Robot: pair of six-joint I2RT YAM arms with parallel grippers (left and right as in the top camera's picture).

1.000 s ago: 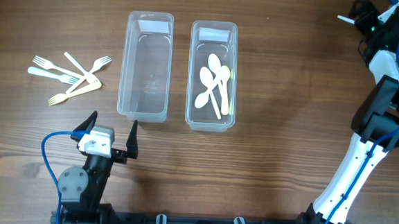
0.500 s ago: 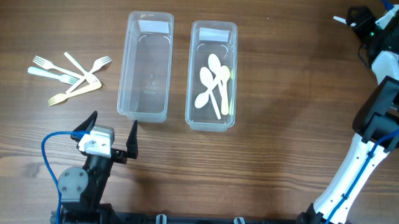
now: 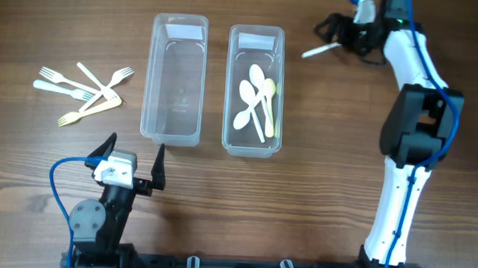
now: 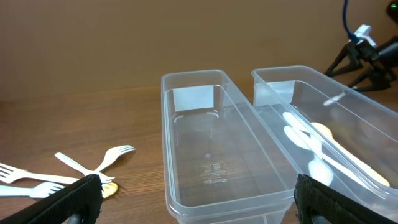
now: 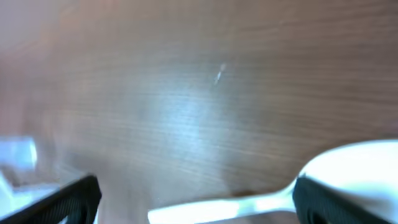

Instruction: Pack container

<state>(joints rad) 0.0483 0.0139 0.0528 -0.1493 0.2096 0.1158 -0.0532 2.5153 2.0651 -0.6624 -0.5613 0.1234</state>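
Spoon (image 3: 321,49) loose at open right gripper (image 3: 338,38), arm stretched far beside right container (image 3: 257,40); left gripper (image 3: 136,151) raised, spread wide.

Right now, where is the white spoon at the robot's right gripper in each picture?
Overhead: the white spoon is near the top, just right of the spoon box.
Left wrist: too small to make out.
Right wrist: the white spoon is at the bottom right, blurred, with its handle running left.
Shared landmark: the spoon box, clear in the overhead and left wrist views.
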